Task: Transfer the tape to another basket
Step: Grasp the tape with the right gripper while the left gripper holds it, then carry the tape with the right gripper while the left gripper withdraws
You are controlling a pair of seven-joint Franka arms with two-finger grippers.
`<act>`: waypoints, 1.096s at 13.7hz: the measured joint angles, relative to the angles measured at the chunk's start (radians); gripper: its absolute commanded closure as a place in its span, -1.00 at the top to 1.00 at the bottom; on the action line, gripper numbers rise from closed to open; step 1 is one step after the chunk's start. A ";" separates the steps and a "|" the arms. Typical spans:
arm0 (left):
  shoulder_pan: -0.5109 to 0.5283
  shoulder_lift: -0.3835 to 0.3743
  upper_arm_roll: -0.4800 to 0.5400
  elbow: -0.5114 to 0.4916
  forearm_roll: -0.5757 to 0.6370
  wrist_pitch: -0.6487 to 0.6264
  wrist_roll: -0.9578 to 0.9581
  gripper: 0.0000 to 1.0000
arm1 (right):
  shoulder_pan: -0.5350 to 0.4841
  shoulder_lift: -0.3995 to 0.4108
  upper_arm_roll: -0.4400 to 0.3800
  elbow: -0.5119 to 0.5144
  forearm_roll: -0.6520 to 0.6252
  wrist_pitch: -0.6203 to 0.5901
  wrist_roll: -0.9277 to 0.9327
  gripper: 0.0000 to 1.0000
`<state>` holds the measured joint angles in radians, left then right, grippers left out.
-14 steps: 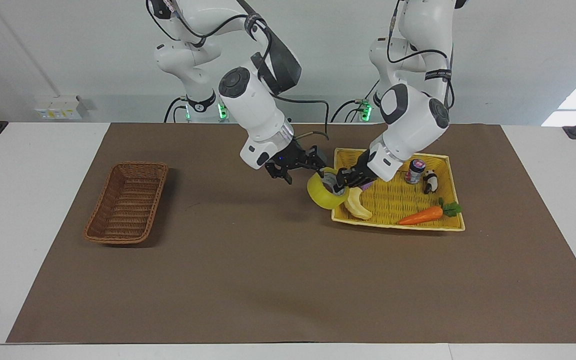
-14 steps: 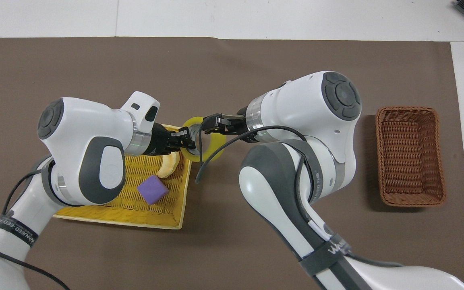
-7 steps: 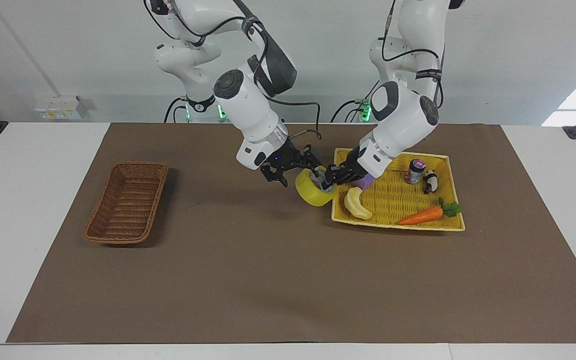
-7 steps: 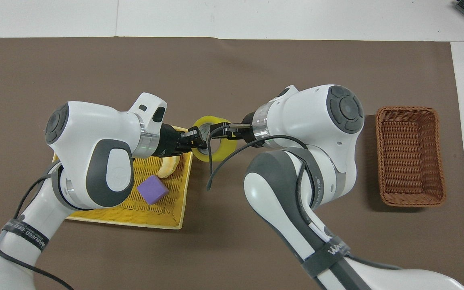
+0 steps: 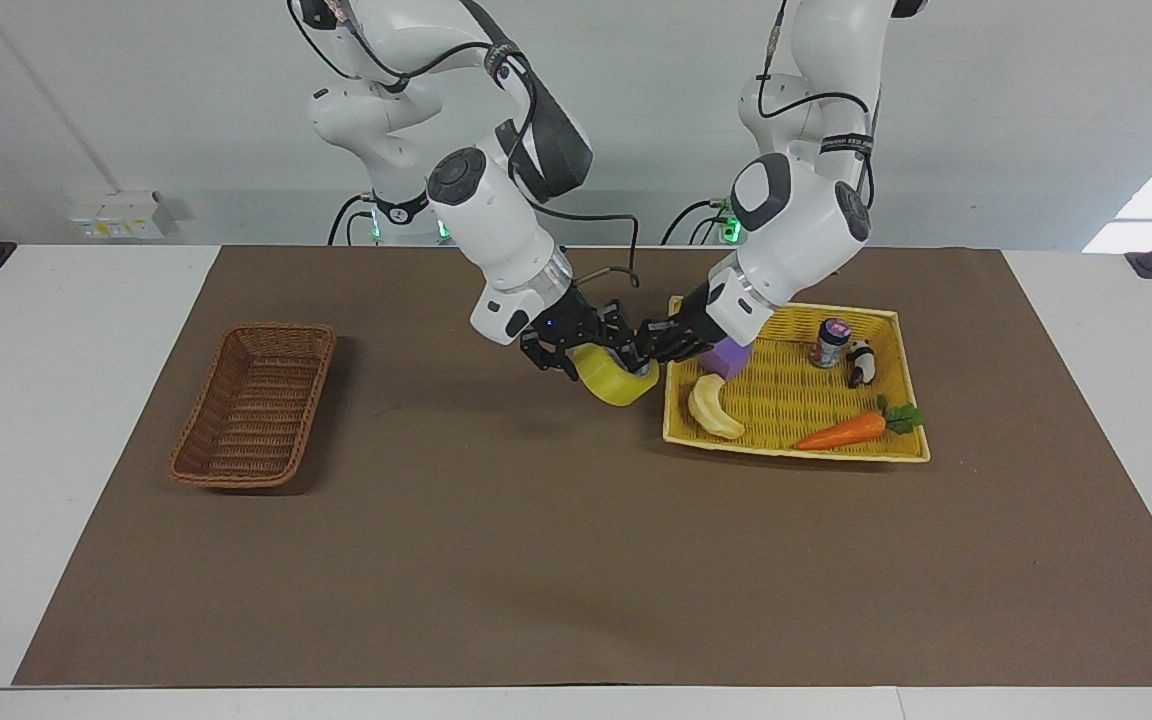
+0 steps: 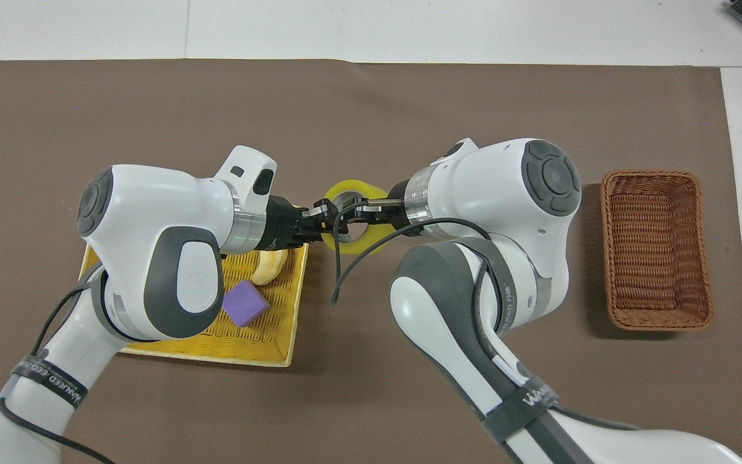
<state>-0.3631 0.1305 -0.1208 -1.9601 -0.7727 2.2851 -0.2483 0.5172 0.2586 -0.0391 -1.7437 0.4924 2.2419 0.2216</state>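
Left end effector (image 6: 321, 213) beside yellow tray (image 6: 281, 351) rim, at tape (image 6: 353, 187); grip can't be told. Tape aloft over worktop. Right end effector (image 6: 353, 214) in tape's core, grip equally unclear. Basket (image 6: 651, 174) lies toward right arm's end: you'd carry with right arm.

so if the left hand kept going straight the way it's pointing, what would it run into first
The left hand points toward the right arm's end of the table, and the tape is right at its tips. Just past the roll sits the right hand, facing it, so it would probably hit the tape, then that hand.
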 measured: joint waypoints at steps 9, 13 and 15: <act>0.070 -0.084 0.022 0.011 -0.002 -0.030 -0.114 1.00 | -0.011 0.002 -0.009 -0.003 0.002 0.009 -0.001 -1.00; 0.169 -0.111 0.029 0.047 0.172 -0.192 -0.114 1.00 | -0.091 0.000 -0.010 -0.004 0.002 0.005 -0.060 -1.00; 0.202 -0.115 0.031 0.094 0.282 -0.282 -0.114 1.00 | -0.159 -0.008 -0.011 -0.003 0.002 -0.031 -0.116 -1.00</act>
<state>-0.1610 0.0154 -0.0902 -1.8665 -0.4907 2.0031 -0.3627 0.3582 0.2502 -0.0502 -1.7471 0.4943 2.2106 0.1055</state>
